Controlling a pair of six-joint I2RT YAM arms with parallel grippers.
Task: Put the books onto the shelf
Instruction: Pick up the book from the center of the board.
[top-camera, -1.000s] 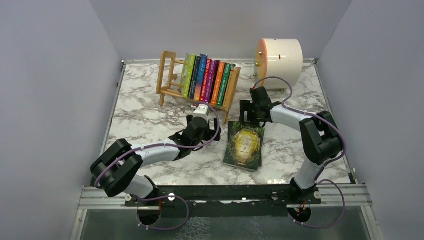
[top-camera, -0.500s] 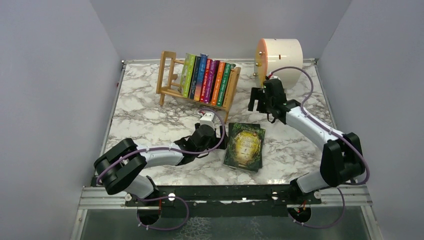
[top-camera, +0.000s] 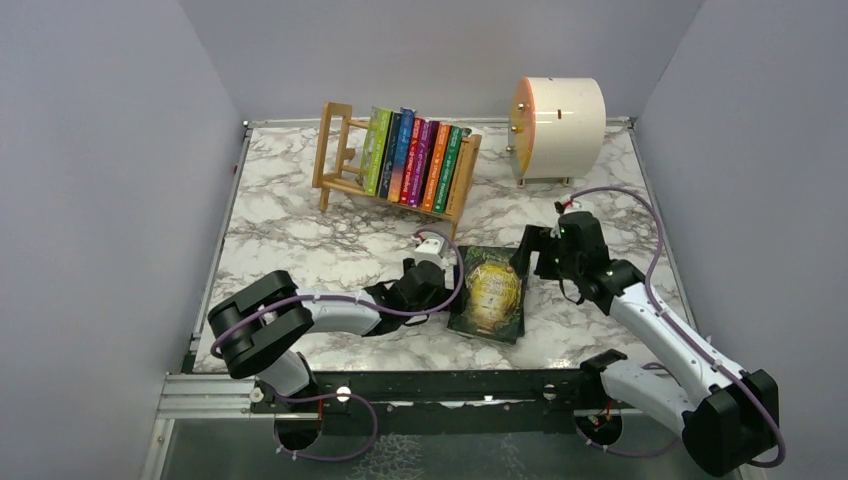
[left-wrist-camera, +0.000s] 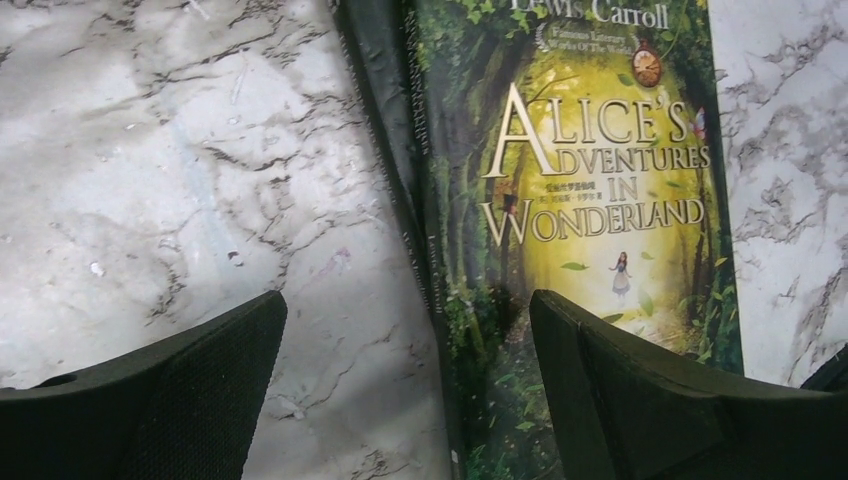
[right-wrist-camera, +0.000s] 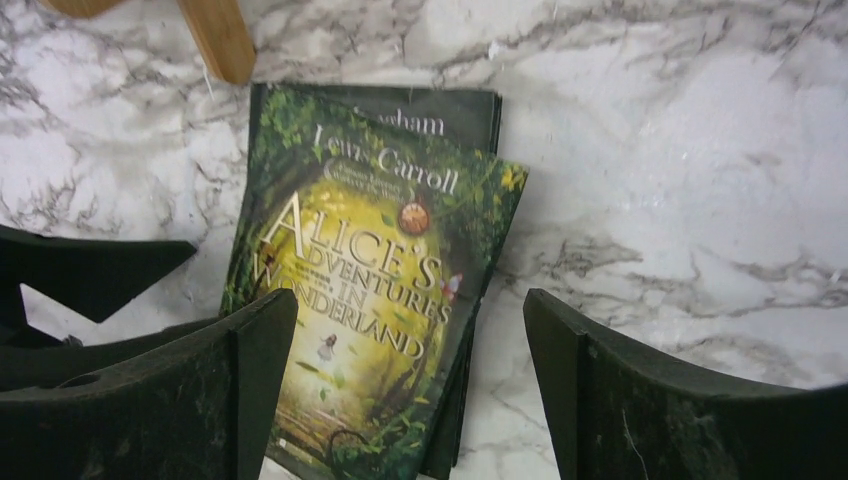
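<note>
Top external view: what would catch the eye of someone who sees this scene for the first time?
Probably the green Alice in Wonderland book, lying flat on the marble table near the front, on top of a darker book. The left gripper and right gripper are open, one at each side of it. Behind, a row of bright books stands in the wooden shelf, and a cream drum sits at the far right.

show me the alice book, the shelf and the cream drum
alice book (top-camera: 489, 291): top view, middle of cover
shelf (top-camera: 463, 185): top view, right end piece
cream drum (top-camera: 572, 112): top view, curved side
</note>
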